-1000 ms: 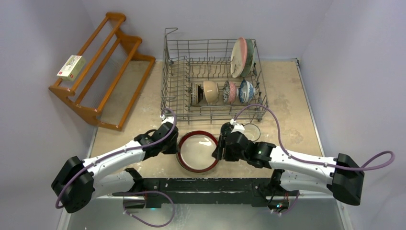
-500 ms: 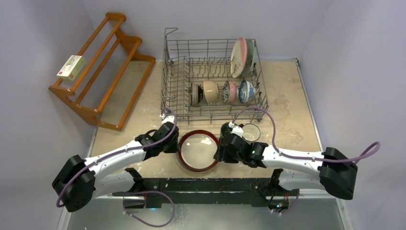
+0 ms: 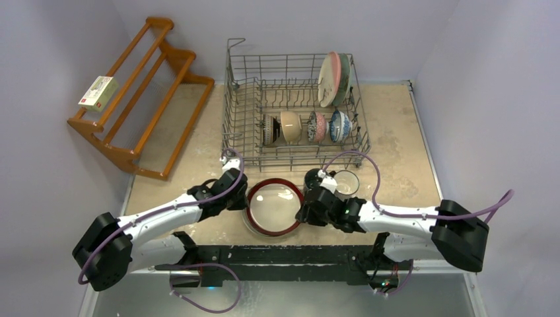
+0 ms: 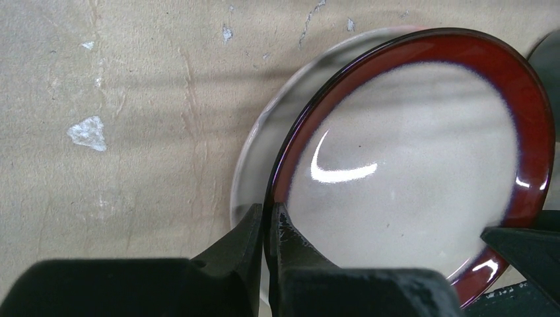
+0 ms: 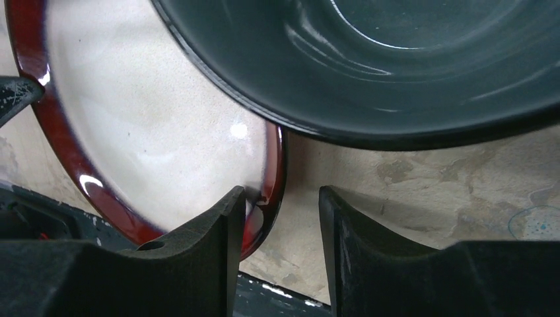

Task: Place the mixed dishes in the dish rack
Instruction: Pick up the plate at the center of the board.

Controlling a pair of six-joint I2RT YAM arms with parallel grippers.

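Step in hand: we judge that we are taking a two-armed hold on the red-rimmed cream ceramic plate [image 3: 273, 206], one of the dishes not yet in the grey metal wire dish rack [image 3: 228, 109].
Plate: it lies on the beige table [image 3: 396, 132] in front of the rack, between our arms. A paler rim [image 4: 245, 178] shows under its left edge, perhaps a second plate; we cannot tell.
Left pincer [image 4: 267, 223]: pressed together on the plate's left rim.
Right pincer [image 5: 282, 198]: spread, straddling the right rim, with the outer finger clear of it.
Nearby: the dark teal mug [image 5: 396, 59] stands just beside the plate's right edge.
Rack: two large plates [image 3: 333, 79] stand upright at the back right and four small bowls [image 3: 304, 127] sit on edge in a row.
Next move: we think the right pincer must pinch the rim. Then both arms lift together, tip the plate upright and slot it between free tines, clear of the mug.
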